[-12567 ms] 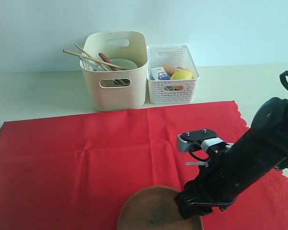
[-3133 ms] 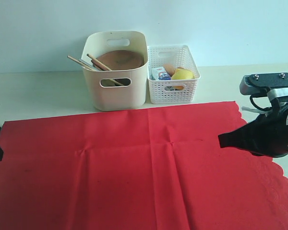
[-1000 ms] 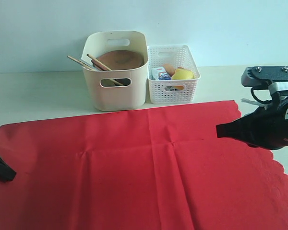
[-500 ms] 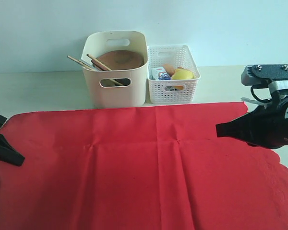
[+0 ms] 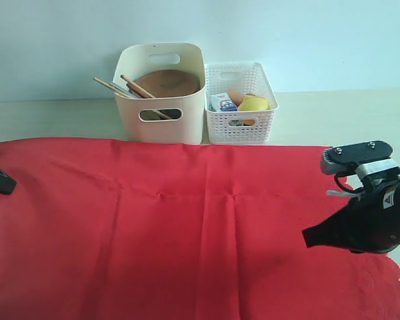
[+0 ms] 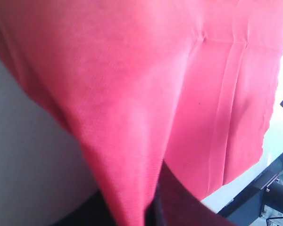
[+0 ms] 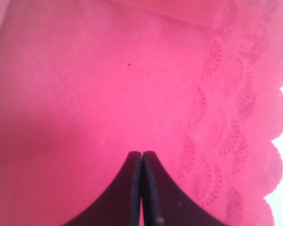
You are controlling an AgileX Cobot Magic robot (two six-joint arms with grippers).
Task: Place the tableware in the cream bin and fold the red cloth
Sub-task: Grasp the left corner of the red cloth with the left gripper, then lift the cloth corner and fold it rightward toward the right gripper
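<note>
Right gripper (image 5: 305,239): nearest. Jaws pressed flat together with nothing between them. The tip is low over the cloth (image 5: 187,227), near its scalloped right edge. Whether it touches the fabric: cannot tell.
Cloth: spread over the surface (image 5: 53,117). The near part lies flat and the left side is raised and sagging. The far edge shows just in front of the bin; contact: cannot tell.
Left gripper (image 5: 7,183): at the left border, pinched tight on the cloth's left edge. The wrist view shows fabric draping off the jaws.
Bin (image 5: 161,127): behind the cloth. The plate (image 5: 168,83) leans inside and the chopsticks (image 5: 120,89) poke over the rim. The tableware part looks done.
Basket (image 5: 240,127): just right of the bin, holds food; leave it.
Step (judged): fold by carrying the left edge across to the right.
Method: lift high enough that the fabric clears itself, and travel parallel to the far edge so the corners meet. The right gripper could pin the right side against sliding.
Risk: a single pinch point lets the edge sag, so the fold may land skewed or snag the bin.
</note>
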